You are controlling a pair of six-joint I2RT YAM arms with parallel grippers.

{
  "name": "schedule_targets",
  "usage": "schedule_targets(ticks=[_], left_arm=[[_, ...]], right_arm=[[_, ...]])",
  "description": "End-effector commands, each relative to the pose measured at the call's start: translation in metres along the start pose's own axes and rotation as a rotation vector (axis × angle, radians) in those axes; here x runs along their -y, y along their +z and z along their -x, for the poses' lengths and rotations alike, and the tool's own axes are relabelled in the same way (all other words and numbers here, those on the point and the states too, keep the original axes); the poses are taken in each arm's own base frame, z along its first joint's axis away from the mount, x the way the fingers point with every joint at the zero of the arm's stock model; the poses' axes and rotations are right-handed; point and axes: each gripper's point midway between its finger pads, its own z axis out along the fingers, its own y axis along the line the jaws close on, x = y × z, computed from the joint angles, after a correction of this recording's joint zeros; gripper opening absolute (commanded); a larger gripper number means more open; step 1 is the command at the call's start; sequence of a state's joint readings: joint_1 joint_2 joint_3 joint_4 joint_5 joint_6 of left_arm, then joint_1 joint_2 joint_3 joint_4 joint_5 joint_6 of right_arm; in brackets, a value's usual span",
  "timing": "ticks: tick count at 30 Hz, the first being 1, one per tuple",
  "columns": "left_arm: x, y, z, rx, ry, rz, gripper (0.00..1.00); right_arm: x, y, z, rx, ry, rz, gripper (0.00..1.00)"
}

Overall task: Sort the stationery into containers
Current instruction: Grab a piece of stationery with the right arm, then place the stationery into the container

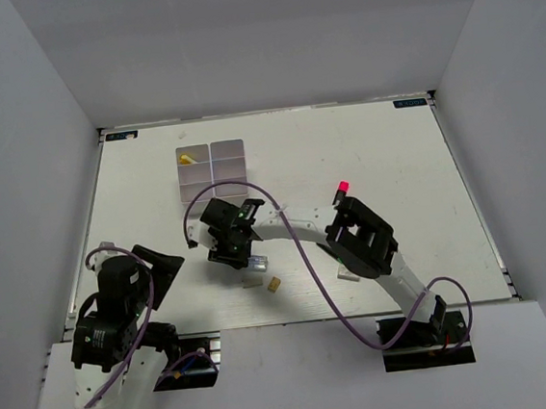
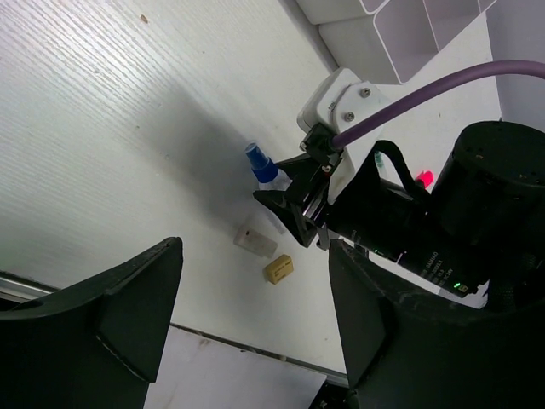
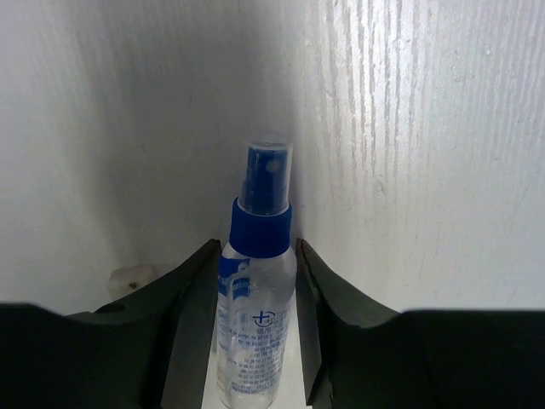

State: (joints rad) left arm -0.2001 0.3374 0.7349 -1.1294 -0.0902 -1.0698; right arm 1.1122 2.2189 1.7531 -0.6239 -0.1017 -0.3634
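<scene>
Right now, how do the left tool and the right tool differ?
The black left tool is open and empty; the black right tool is shut on the clear plastic bottle with a blue cap. The left tool is held back by its base; the right tool is stretched out across the white table. Both are black with two fingers.

Right arm [image 1: 299, 223] lies across the mid-surface [image 1: 404, 163], tool [image 3: 255, 260] pinching the bottle [image 3: 254, 341]. It blocks the path from the near edge to the organiser [image 1: 212, 170] by the far-left corner. Tan eraser [image 1: 274, 284] and pale eraser [image 1: 252, 284] sit just nearside of the tool. Far-right corner is open.
</scene>
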Motion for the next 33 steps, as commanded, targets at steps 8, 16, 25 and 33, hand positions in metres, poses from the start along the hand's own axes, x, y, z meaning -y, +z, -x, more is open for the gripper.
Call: schedule_targets(ticks=[8, 16, 25, 33], left_arm=[[0.016, 0.015, -0.009, -0.043, 0.011, -0.093, 0.78], [0.023, 0.031, -0.016, -0.075, 0.012, -0.124, 0.78], [0.023, 0.035, -0.018, -0.087, 0.013, -0.121, 0.78], [0.022, 0.036, -0.021, -0.1, 0.004, -0.117, 0.78]], right_arm=[[0.088, -0.187, 0.121, 0.481, 0.001, -0.189, 0.0], [0.196, -0.277, 0.14, 0.849, 0.026, -0.401, 0.0], [0.24, -0.287, 0.174, 1.085, -0.058, -0.34, 0.0], [0.268, -0.262, 0.168, 1.186, 0.049, -0.259, 0.0]])
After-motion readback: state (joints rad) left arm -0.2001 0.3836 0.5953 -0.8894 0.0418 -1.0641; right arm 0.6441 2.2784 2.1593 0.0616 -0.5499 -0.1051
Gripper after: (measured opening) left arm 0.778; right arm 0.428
